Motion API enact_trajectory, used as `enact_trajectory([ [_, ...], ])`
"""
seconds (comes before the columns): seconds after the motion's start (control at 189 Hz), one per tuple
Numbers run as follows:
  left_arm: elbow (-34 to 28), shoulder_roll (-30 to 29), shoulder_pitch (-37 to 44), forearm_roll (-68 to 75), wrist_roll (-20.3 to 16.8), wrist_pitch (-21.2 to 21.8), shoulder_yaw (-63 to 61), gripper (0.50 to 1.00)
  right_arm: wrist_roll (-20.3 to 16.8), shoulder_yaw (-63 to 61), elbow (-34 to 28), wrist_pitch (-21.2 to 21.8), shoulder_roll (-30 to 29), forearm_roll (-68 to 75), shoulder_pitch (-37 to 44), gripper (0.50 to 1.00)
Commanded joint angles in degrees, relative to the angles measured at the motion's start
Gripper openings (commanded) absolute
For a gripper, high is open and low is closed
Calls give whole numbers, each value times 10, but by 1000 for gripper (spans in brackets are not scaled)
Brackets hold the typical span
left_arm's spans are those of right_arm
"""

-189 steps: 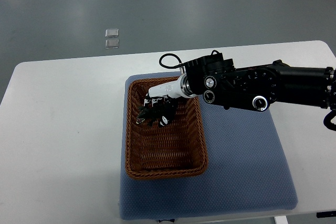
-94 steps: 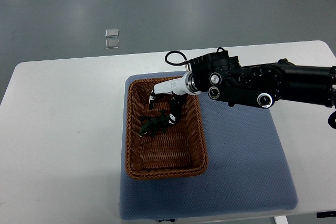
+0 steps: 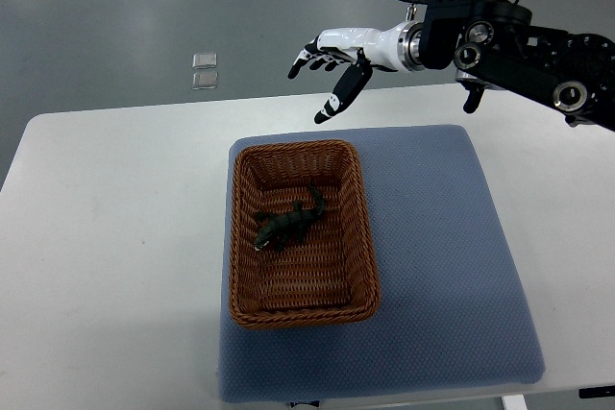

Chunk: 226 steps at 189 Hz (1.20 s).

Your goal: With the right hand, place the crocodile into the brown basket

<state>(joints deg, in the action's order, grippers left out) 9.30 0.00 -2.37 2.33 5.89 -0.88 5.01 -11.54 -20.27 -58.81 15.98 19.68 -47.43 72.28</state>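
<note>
beyond the brown basket (image 3: 234, 237), right robot hand (image 3: 338, 53) has withdrawn, fingers (image 3: 344, 89) spread, crocodile (image 3: 288, 226) released.

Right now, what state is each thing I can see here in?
crocodile, lying loose inside the brown basket, ungrasped.
brown basket, upright on the blue mat, holding the crocodile.
right hand, open, empty, raised beyond the basket.
blue mat, flat on the white table.

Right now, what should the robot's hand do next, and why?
Probably just draw the right hand away to the right and let it rest. The crocodile lies inside the basket, and the hand hangs beyond the basket's far end with its fingers spread, holding nothing. Nothing looks left to place.
</note>
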Motion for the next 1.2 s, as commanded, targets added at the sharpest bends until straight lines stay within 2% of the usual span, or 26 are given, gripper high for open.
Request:
enact_trajectory([
  [0.0,1,0,0,1,0,0,0,1000,17,-99,15,-19,5,63,-51,926],
  [0.106,1,0,-2,1,0,0,1,1000,32,-180,32,-35,1,99,-111,926],
  [0.26,1,0,-1,0,0,0,-2,1000,93,-318,52,-43,-21,153,-209,926],
  [0.488,2,0,-2,1,0,0,-2,1000,157,-438,105,-40,-79,298,-306,926],
  [0.832,1,0,-2,1,0,0,-3,1000,162,-449,151,-36,-106,471,-341,940],
  [1.193,1,0,-2,0,0,0,-2,1000,173,-452,154,-37,-108,496,-347,940],
])
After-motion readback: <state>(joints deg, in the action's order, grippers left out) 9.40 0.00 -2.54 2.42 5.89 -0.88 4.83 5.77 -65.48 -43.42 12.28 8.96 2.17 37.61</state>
